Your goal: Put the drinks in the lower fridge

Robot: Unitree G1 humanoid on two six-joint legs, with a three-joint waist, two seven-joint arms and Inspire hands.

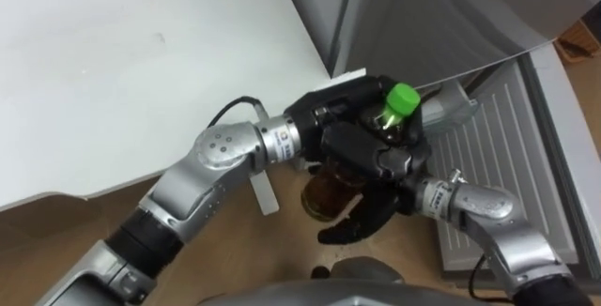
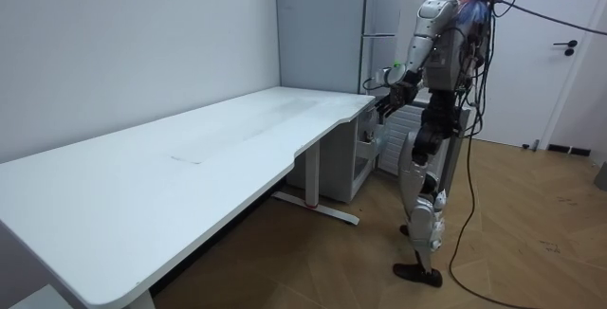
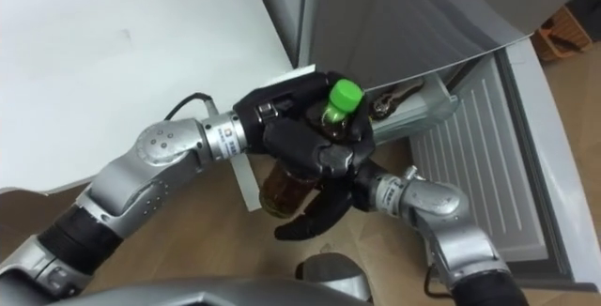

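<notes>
A bottle of brown drink [image 1: 329,196] with a green cap [image 1: 404,99] is held tilted in front of me, cap toward the fridge [image 1: 441,15]. My left hand [image 1: 324,116] reaches in from the left and curls round its upper part by the neck. My right hand [image 1: 376,159] comes from the lower right, with its thumb across the bottle and its lower finger stretched out open beside the body. In the room view I stand upright at the table's far end, both hands [image 2: 389,86] raised before the grey fridge [image 2: 379,25].
The white table [image 1: 141,71] lies to my left, its corner close to the fridge. A white ribbed panel [image 1: 498,156] lies low at the fridge's foot on the right. Wooden floor [image 1: 75,217] shows below the table edge.
</notes>
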